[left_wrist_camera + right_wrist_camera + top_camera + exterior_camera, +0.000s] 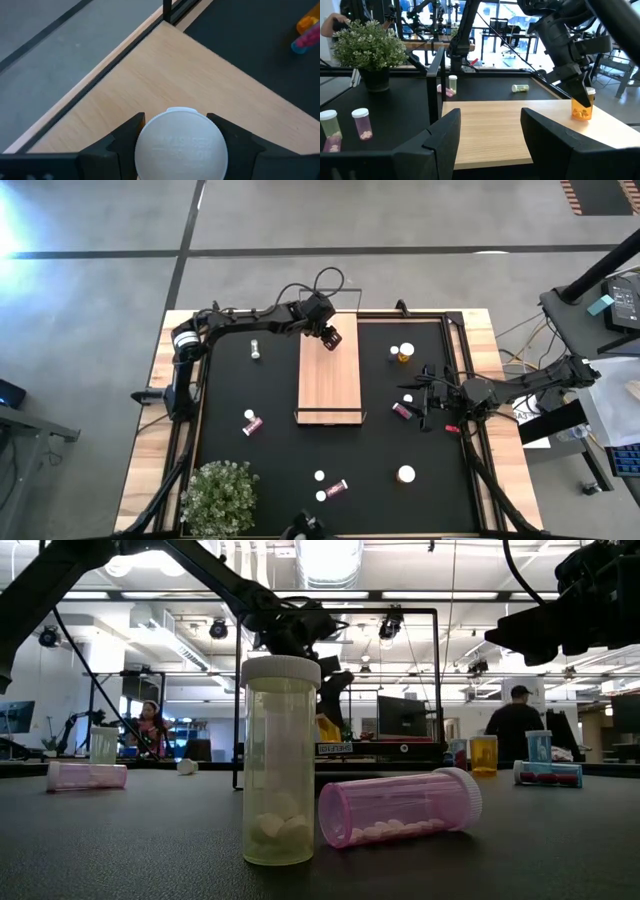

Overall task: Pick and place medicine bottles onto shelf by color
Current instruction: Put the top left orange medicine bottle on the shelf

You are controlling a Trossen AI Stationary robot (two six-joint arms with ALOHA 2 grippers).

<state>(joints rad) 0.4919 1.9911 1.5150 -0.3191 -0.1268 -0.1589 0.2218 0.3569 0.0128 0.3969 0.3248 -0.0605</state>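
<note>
Amber bottle [581, 107] with white cap is clamped in the left gripper [330, 338], its fingers [117, 145] closed on the cap, at the upper part of the light-wood shelf [328, 385], centre of the high view. Right gripper [428, 397] sits right of the shelf over the black worktop [290, 455], fingers [442, 137] apart, holding nothing. Other bottles lie scattered on the worktop.

High cam looks straight down on whole table [200, 480]; low cam sits at mat level, v. close to two bottles, facing room behind; left wrist cam looks steeply down, close on the shelf [165, 85]; right wrist cam looks level across same shelf [490, 125]; all share it.
</note>
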